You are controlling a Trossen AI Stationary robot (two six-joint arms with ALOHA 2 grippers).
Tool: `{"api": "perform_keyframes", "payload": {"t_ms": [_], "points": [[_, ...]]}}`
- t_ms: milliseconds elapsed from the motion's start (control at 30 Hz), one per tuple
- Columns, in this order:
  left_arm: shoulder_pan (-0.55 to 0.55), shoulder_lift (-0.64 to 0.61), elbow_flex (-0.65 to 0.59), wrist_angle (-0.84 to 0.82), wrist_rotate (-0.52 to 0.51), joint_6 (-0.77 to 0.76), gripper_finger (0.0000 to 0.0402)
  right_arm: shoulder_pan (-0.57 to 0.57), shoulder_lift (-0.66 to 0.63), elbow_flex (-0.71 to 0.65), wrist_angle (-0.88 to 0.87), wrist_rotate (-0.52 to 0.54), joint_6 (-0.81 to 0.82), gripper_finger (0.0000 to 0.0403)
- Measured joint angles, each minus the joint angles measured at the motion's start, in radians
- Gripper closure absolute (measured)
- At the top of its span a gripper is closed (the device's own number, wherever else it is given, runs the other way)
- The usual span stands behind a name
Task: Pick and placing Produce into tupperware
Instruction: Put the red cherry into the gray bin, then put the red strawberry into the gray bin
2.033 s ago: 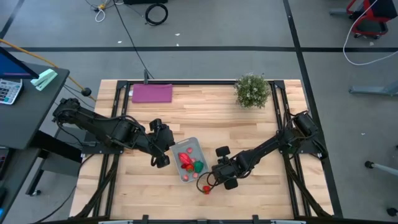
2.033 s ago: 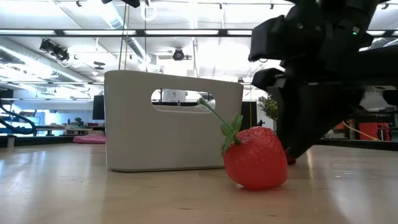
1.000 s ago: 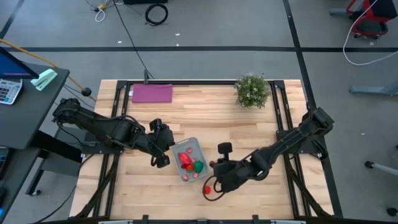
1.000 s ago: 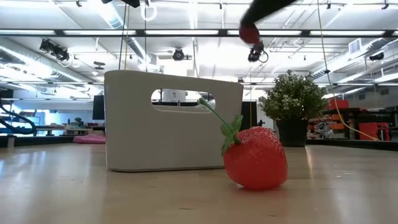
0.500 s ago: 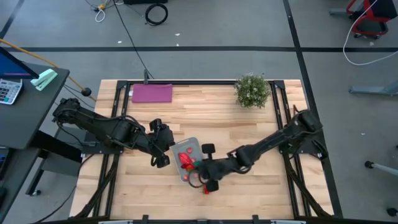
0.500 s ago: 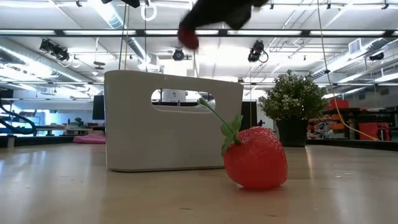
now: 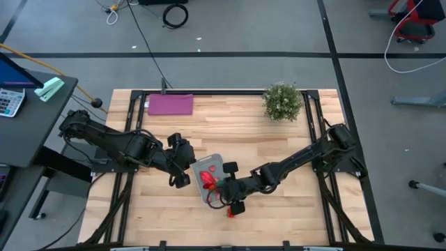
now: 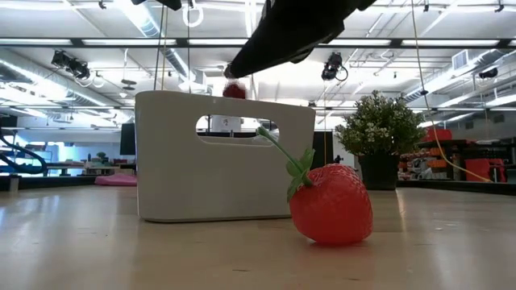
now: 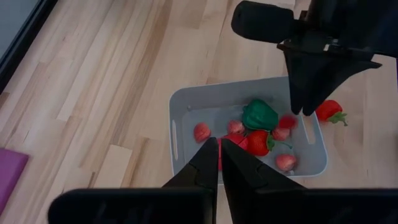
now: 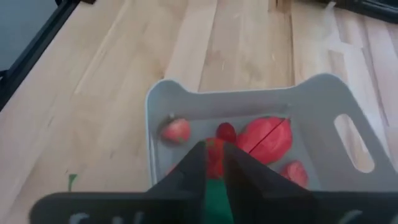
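The tupperware (image 7: 209,160) (image 8: 177,177) (image 9: 171,124) (image 10: 149,121) stands on the wooden table and holds several red and pink produce pieces and a green pepper (image 9: 258,114). A red strawberry (image 7: 231,210) (image 8: 330,203) (image 9: 328,111) lies on the table beside the container's near right corner. My right gripper (image 7: 219,188) (image 8: 230,77) (image 10: 214,157) hangs over the container, opening, having just let go of a small red piece. My left gripper (image 7: 189,165) (image 9: 218,155) waits at the container's left side, fingers shut, touching nothing that I can see. The small red produce piece (image 8: 234,91) (image 10: 214,149) is falling just below my right gripper's two fingertips (image 10: 194,163). The fingers slant down from the table's right. The piece is just above the container's rim, over the produce inside.
A bushy potted plant (image 7: 282,101) (image 8: 379,137) stands at the far right of the table. A flat purple sheet (image 7: 170,104) lies at the far left. Bare wood stretches between them and along the near edge.
My right gripper rose from the table beside the strawberry with the small red piece in its fingers. It swung toward the table's left over the container, then came down toward the rim. The strawberry and the container stayed in place.
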Motion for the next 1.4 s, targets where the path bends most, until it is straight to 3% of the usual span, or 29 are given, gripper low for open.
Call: {"api": "perform_keyframes", "payload": {"t_ms": [300, 533, 867, 1133, 1400], "points": [[0.0, 0.0, 0.0, 0.0, 0.0, -0.001, 0.0385, 0.0, -0.005, 0.0, -0.019, 0.081, 0.003, 0.0274], [0.0, 0.0, 0.0, -0.005, 0.0, 0.0, 0.0376, 0.055, -0.038, 0.0, -0.21, 0.005, 0.21, 0.0272], [0.0, 0.0, 0.0, -0.004, -0.003, 0.0, 0.0385, 0.196, -0.032, 0.0, -0.207, 0.017, 0.468, 0.0266], [0.0, 0.0, 0.0, 0.0, -0.005, -0.001, 0.0384, 0.198, -0.027, 0.0, -0.201, 0.009, 0.473, 0.0217], [0.0, 0.004, 0.0, 0.006, -0.006, -0.001, 0.038, 0.191, 0.024, 0.0, -0.036, 0.017, 0.443, 0.0186]]}}
